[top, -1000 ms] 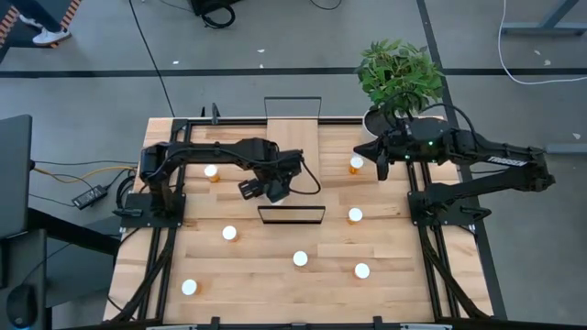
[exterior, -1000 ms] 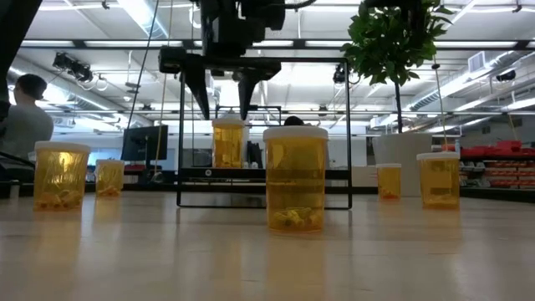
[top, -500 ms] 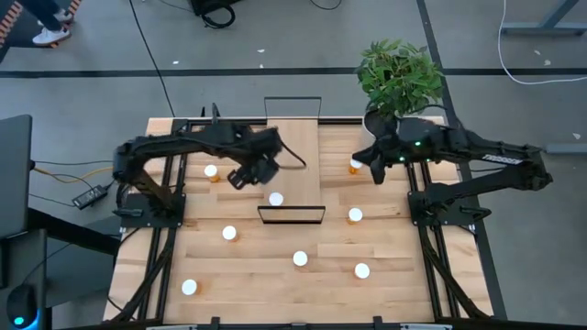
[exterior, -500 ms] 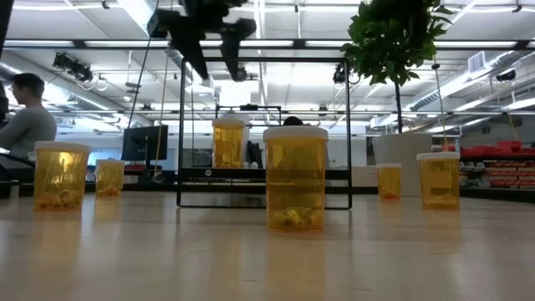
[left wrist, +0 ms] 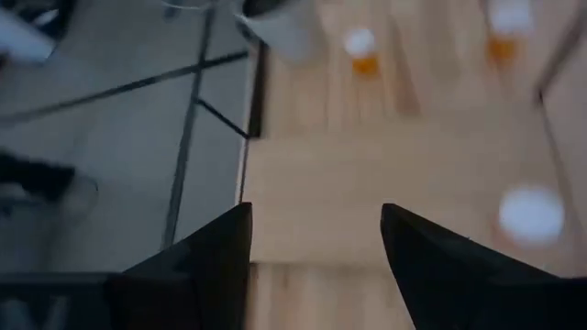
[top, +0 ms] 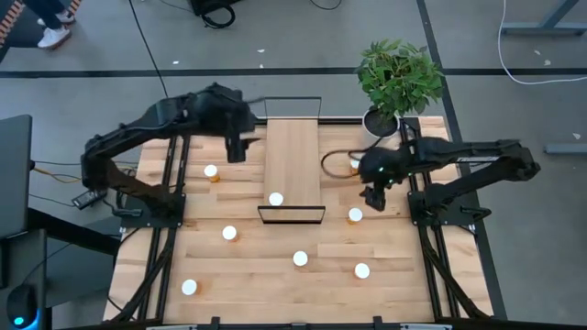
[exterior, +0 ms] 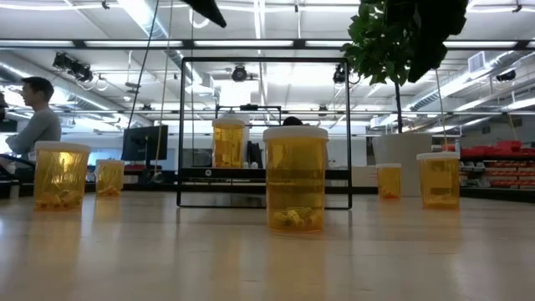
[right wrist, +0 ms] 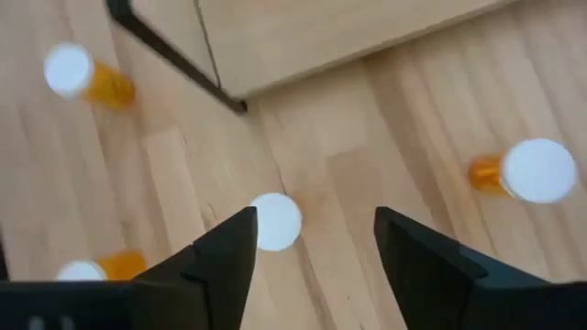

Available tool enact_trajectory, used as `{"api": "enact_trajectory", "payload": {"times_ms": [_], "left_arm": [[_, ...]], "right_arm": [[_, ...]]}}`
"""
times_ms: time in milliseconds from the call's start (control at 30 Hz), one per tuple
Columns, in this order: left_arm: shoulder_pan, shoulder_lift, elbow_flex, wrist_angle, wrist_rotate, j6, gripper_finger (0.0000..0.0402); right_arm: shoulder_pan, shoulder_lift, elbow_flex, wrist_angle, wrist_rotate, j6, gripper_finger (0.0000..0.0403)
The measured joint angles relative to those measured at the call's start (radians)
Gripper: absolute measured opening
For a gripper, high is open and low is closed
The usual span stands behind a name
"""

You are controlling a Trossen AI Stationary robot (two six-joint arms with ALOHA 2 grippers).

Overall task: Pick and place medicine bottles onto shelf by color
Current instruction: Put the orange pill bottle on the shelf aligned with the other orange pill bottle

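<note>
So the right pincer (top: 371,194) is spread wide and empty, hanging over the desk (top: 248,275) just off the shelf's (top: 292,156) right side. What matters here is the bottle (right wrist: 276,222) sitting left of centre, up against the left finger's tip in the right wrist view, cap up, upright, so its long axis runs straight along the pincer's line of sight. In the high view that's the bottle (top: 355,215) right next to the pincer, a touch toward the desk's front. My guess is a straight drop wouldn't put the fingers either side of it, a small sideways shuffle needed. Another bottle (top: 355,164) sits close on the pincer's other side, toward the plant (top: 399,73), so it's a toss-up which one it's after, but the wrist view says the one by the left finger.

The left pincer (top: 233,147) is also spread with nothing in it, still moving, off the shelf's left edge near the back. One bottle (top: 275,199) already stands on the shelf near its front end, a good way from the left pincer. The rest are scattered on the desk, well away from either pincer. Right arm is clearly the nearer one for this grab
</note>
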Motion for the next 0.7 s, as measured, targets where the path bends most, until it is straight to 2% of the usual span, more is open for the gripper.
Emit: {"api": "enact_trajectory", "payload": {"times_ms": [100,300,533,700], "left_arm": [[0.003,-0.020,0.000,0.055,0.000,-0.184,0.0237],[-0.005,-0.023,0.000,0.065,0.003,-0.383,0.0223],[-0.022,-0.024,0.000,0.041,0.001,-0.446,0.0206],[-0.032,-0.024,0.000,0.041,0.000,-0.464,0.0197]], "right_arm": [[0.043,0.064,0.000,0.002,0.009,-0.034,0.0241],[0.116,0.165,-0.092,0.095,0.031,-0.041,0.0261],[0.159,0.182,-0.176,0.229,0.029,0.034,0.0286],[0.188,0.183,-0.250,0.261,0.026,0.101,0.0303]]}}
